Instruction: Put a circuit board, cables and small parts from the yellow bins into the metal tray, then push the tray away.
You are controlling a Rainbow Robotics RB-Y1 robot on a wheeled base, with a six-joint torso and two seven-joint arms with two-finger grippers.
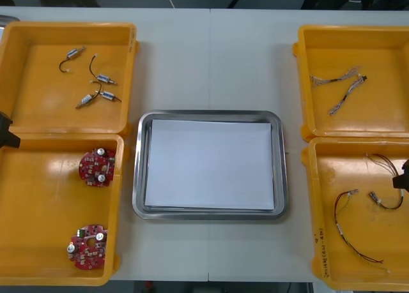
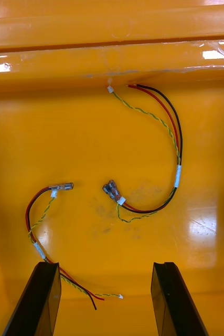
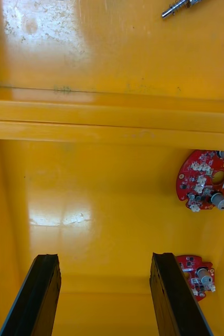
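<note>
**Layout.** Four rectangular bins of glossy yellow plastic stand on the light table [image 1: 211,57], two at the left of the frame and two at the right. Between them lies one rectangular metal tray [image 1: 137,178] with rounded corners, a shiny raised rim and a flat white inside.

**Contents, by count.**
- Upper-left bin [image 1: 19,69]: at least three small metal parts [image 1: 85,100], cylindrical, each with a thin black lead.
- Lower-left bin [image 1: 32,210]: two round red circuit boards [image 1: 97,167], studded with silver and white components, one above the other in the frame and well apart.
- Upper-right bin [image 1: 383,50]: two twisted blue and white cables [image 1: 345,95], lying close together.
- Lower-right bin [image 1: 332,242]: two red and yellow cables [image 1: 358,242] with black strands, both curved, with white bands and clear end connectors.

**Left gripper** [image 1: 5,132]. It sits at the left edge of the frame, at the wall between the two left bins. In the left wrist view the left gripper [image 3: 105,257] has its black fingers spread wide with bare bin floor between them. One circuit board [image 3: 195,275] lies just beside a finger, and the second lies farther on.

**Right gripper** [image 1: 402,177]. It sits at the right edge of the frame, over the lower-right bin. In the right wrist view the right gripper [image 2: 106,265] is likewise spread and grips nothing. One cable's [image 2: 35,231] thin tail lies on the floor in the gap between the fingers, and the other cable lies beyond them.
</note>
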